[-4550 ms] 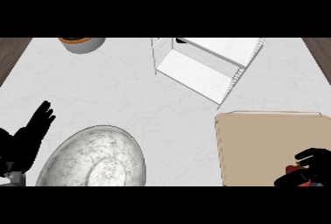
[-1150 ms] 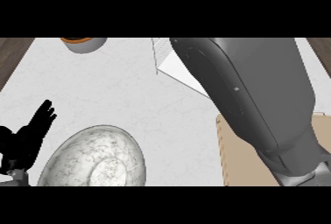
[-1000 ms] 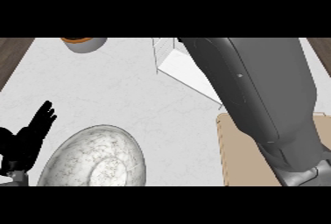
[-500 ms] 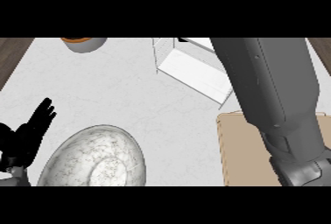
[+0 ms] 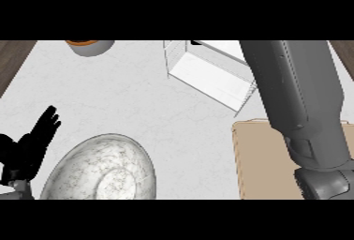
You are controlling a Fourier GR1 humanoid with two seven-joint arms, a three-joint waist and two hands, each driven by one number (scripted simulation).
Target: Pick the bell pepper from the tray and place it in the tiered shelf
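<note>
Left hand: the left hand (image 5: 29,147) rests at the lower left edge of the frame, fingers straight and up, holding nothing.
Plate: a marbled plate (image 5: 100,171) lies just beside that hand, at lower centre-left of the surface (image 5: 131,98).
Tray: the tan tray (image 5: 261,161) sits at lower right; the part of it that shows carries nothing, and the rest is covered by the right forearm (image 5: 297,98).
Right arm: the grey forearm runs from the lower right corner up to the top edge, its long axis near vertical in the frame and leaning slightly left, crossing the tray and passing the right side of the shelf.
Right hand: out of view beyond the top of the frame, so whether it is open or closed cannot be told.
Bell pepper: not visible anywhere; it is not on the exposed tray, and whether the hidden hand has it cannot be told.
Tiered shelf: the white tiered shelf (image 5: 207,70) stands at upper centre, touching the forearm's left edge in the frame.
Pot: a grey pot with an orange rim (image 5: 90,46) sits at upper left, well apart.
Key relation: judged from the arm's line, the right hand is far nearer the shelf than the left.
</note>
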